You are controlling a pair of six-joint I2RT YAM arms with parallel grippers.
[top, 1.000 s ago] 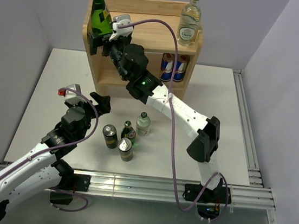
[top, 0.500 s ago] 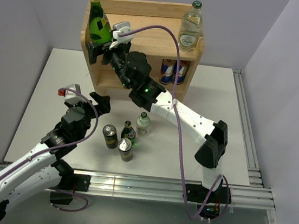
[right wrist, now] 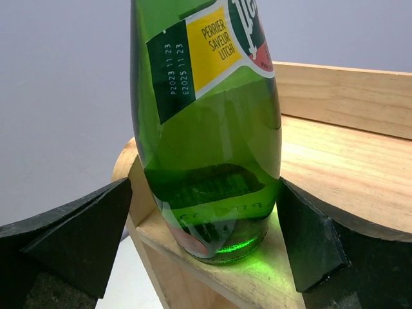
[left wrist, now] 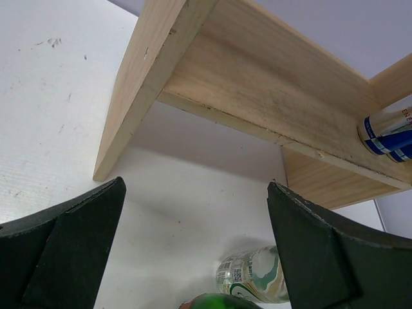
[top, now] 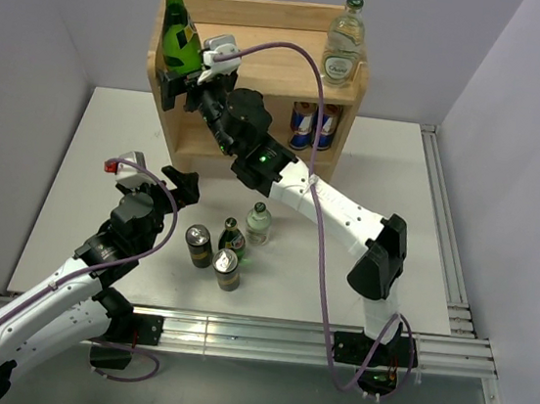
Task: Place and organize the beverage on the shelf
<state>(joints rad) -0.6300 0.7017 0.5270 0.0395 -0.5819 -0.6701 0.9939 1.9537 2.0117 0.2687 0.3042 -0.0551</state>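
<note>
Shelf (top: 264, 9): far side of the bench (top: 401, 179), against the back wall; carries a clear bottle (top: 345, 42) at the right end of the top board and blue cans (top: 314, 124) at the right of the lower tier.
Green bottle (right wrist: 206, 148): upright at the left end of the top board, at the near-left corner, base close to the edge.
Right claw (top: 188, 84): spread to its widest, one finger on each side of the green bottle, low on its body; grips nothing. Gap plain on one side, light contact on the other hard to rule out.
Left claw (top: 155, 176): wide open and empty, well above the left half of the bench, pointed at the shelf's lower tier.
Waiting on the bench: two cans (top: 199, 246), a small green bottle (top: 233, 237) and a small clear bottle (top: 259, 222), clustered near the middle, well apart from the shelf.
Step in hand: apparently the letting-go of the green bottle on the top board, placement as good as made.
Next move: likely a straight pull-back toward the near side, fingers kept wide to avoid clipping a bottle so close to the edge; then on to the cluster on the bench.
</note>
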